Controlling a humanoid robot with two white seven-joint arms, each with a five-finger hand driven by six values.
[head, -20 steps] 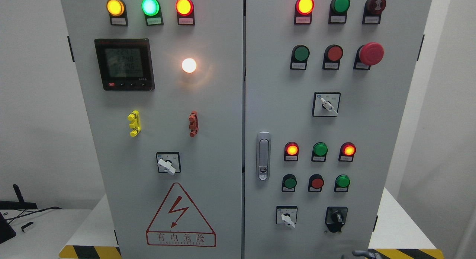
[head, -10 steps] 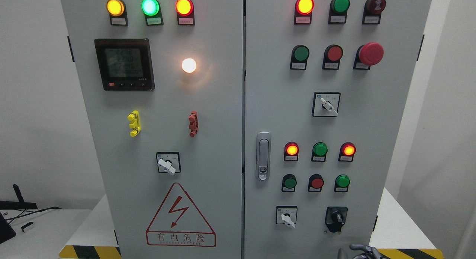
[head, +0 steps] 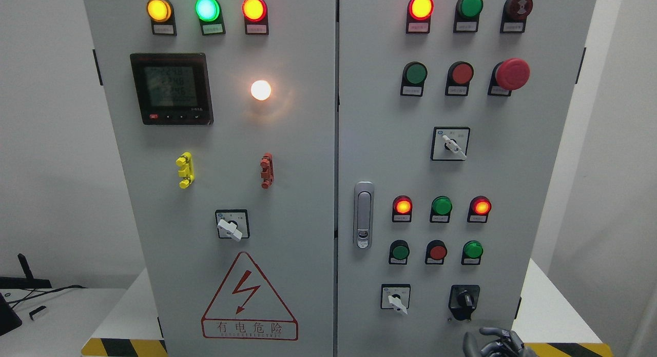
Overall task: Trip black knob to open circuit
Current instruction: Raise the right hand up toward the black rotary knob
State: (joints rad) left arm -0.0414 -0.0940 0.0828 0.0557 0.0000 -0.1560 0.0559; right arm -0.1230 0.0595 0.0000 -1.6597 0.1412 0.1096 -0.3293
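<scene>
The black knob (head: 465, 298) sits on a black plate at the lower right of the grey cabinet's right door (head: 380, 141), its handle roughly upright. My right hand (head: 491, 342) rises from the bottom edge just below and slightly right of the knob, apart from it. Its dark fingers (head: 500, 334) are loosely spread and hold nothing. Only the top of the hand shows. The left hand is out of view.
A white selector switch (head: 395, 298) is left of the knob. Red and green buttons (head: 437, 252) and lit lamps (head: 481, 206) sit above it. A door latch (head: 363, 215) is at the centre. A red emergency stop button (head: 511, 73) is higher up.
My right hand has risen from the bottom edge and shifted left, closer to the underside of the black knob. The knob and the lamps look the same.
</scene>
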